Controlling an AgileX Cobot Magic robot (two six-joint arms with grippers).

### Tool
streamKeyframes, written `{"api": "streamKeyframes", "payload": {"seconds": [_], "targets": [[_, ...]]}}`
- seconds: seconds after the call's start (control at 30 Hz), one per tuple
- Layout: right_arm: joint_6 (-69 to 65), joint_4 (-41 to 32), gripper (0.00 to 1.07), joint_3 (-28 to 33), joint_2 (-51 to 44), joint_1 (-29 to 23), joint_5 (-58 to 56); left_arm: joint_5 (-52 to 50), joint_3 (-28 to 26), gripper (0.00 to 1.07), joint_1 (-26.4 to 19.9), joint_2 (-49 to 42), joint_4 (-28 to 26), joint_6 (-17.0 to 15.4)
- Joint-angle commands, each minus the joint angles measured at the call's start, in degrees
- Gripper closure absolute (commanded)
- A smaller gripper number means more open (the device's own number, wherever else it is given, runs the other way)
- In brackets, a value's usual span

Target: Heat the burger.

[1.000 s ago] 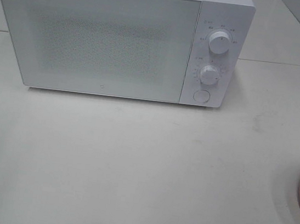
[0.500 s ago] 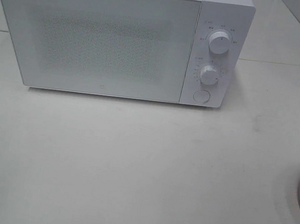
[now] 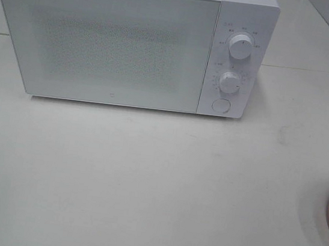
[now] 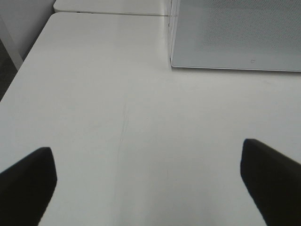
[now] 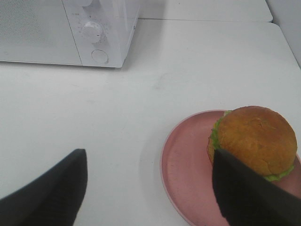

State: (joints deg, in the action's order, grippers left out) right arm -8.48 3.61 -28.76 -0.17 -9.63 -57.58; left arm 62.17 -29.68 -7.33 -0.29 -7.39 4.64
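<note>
Your left claw stands wide apart over bare white worktop, holding nothing. Your right claw is only partly open, empty, one finger overlapping the golden-brown domed burger. That burger sits upright, dome up, on the round pink plate near the worktop's right edge. Beyond stands the white microwave, door closed.

Soft, even, diffuse light fills all three views. The overhead view is slightly hazy and grainy, with speckled noise on the microwave door. A faint shadow lies on the table along the microwave's base. The near fingers look dark and blurred.
</note>
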Motion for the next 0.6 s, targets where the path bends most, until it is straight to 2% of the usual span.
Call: {"api": "streamKeyframes", "payload": {"seconds": [0.03,0.6], "targets": [[0.46,-0.23,0.35,0.17,-1.72,0.34,0.34,-0.8,0.06,0.07,0.0,-1.32,-0.57,-0.29],[0.46,-0.23,0.35,0.17,-1.72,0.34,0.34,-0.8,0.06,0.07,0.0,-1.32,-0.57,-0.29]]}}
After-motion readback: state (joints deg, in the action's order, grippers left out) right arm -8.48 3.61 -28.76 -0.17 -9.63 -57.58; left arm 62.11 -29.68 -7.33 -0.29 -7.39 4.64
